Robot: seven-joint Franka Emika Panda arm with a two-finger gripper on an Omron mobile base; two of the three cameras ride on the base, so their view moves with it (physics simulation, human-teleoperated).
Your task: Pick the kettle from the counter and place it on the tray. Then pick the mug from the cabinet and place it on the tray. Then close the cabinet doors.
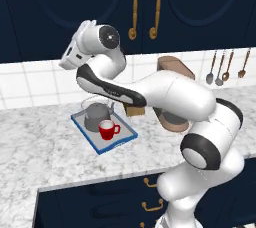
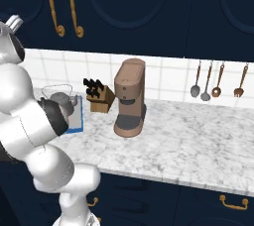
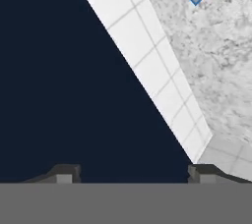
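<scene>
Kettle (image 1: 95,116) and mug (image 1: 107,130): you are seeing both sitting on the tray (image 1: 120,142), the dark-grey kettle toward the far side, the red mug just beside it toward the near right. Tray: you are finding it lying flat on the counter (image 1: 45,152), left of the knife block (image 2: 99,98) and the brown coffee machine (image 2: 130,98); in the right base view the arm is covering most of it, leaving a blue-rimmed corner and the kettle's wire handle showing.

Cabinet doors (image 1: 145,7): you are looking at two navy doors standing shut on the wall above the counter, their long brass handles side by side at the seam.

Gripper (image 3: 133,174): you are watching it from the hand view, with the two dark fingertips (image 3: 64,174) standing well apart and nothing between them; a plain navy surface is facing it, with the white tiled backsplash (image 3: 147,56) and marbled counter off to one side and a corner of the tray at the view's top edge.

Utensils (image 2: 216,81): four are hanging on the tiled wall, far right.
</scene>
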